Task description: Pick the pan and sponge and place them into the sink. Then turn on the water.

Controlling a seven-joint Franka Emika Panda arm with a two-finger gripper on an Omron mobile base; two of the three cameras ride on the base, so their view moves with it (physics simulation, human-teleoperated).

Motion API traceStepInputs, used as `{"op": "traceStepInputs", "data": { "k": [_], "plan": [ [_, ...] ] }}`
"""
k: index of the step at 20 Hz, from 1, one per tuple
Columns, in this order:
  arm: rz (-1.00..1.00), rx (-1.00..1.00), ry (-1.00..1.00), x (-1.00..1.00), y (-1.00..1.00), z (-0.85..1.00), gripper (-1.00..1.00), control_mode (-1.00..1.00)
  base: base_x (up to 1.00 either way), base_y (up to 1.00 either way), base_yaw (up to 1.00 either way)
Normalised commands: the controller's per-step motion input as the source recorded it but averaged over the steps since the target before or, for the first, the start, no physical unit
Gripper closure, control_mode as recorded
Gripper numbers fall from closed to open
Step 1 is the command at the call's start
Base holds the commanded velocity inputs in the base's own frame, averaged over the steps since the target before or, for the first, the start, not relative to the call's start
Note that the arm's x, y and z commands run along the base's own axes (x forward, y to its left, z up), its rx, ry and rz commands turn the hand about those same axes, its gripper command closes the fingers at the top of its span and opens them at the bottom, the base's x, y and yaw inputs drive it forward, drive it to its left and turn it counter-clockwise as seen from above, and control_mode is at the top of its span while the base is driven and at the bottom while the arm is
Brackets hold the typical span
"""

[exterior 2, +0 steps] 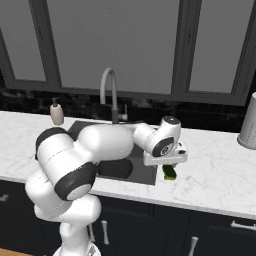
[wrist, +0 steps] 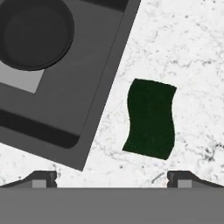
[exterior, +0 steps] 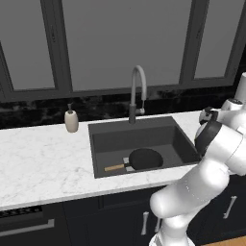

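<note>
Sponge (wrist: 150, 119) flat on the marble surface (wrist: 192, 52), just beside the sink (wrist: 94, 87) rim, directly below the claw (wrist: 112, 178) and apart from both tips. Long axis roughly in line with the sink's near edge, dark green face up. Claw spread wide, tips (wrist: 41, 178) well apart, holding nothing. Pan (exterior: 144, 158) inside the sink, wooden handle toward the left.
</note>
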Motion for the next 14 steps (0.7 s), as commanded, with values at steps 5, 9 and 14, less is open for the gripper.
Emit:
{"op": "traceStepInputs", "data": {
  "k": [5,9,14],
  "plan": [
    [0.0,0.0,0.0,0.17,-0.13,-0.2,-1.0,-1.0,0.0,0.0,0.0],
    [0.0,0.0,0.0,0.19,-0.12,-0.16,-1.0,-1.0,0.0,0.0,0.0],
    [0.0,0.0,0.01,0.18,-0.05,-0.18,-1.0,-1.0,0.0,0.0,0.0]
  ]
}}
